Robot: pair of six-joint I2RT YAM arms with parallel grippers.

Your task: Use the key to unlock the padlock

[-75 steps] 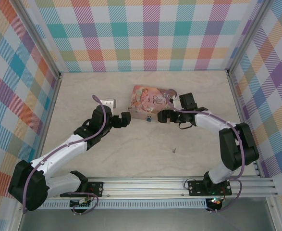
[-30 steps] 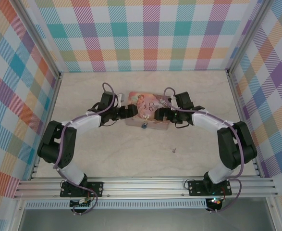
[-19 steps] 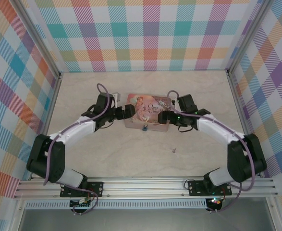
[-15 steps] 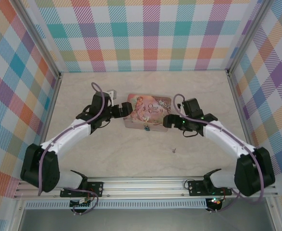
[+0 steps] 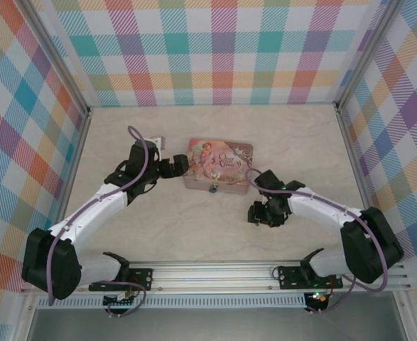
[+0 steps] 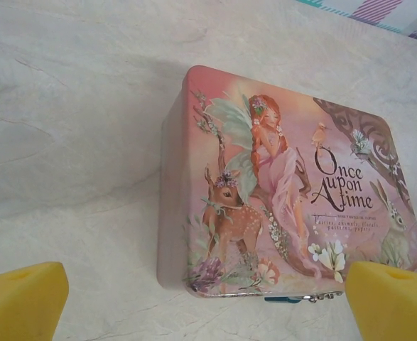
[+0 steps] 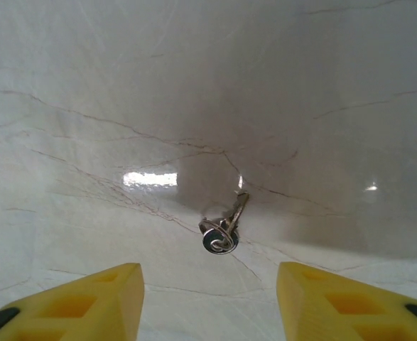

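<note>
The padlock (image 5: 214,188) is a tiny teal body hanging at the front edge of the pink illustrated tin (image 5: 219,162). In the left wrist view it is a teal sliver (image 6: 283,299) under the tin's (image 6: 286,177) lid rim. My left gripper (image 5: 174,166) stands open at the tin's left end, its yellow fingertips (image 6: 20,298) wide apart and touching nothing. The key (image 7: 226,227) lies on the table with its small ring. My right gripper (image 7: 212,302) hovers just above and behind it, jaws apart, nothing between them. From above, the right gripper (image 5: 256,214) covers the key.
Checked walls enclose the marble-look table (image 5: 158,227) on three sides. A metal rail (image 5: 215,273) with both arm bases runs along the near edge. Bare table surface lies left of and in front of the tin.
My right arm swung away from the tin's right end, forward to the key, and its jaws narrowed. My left gripper drew back a little to the left of the tin.
</note>
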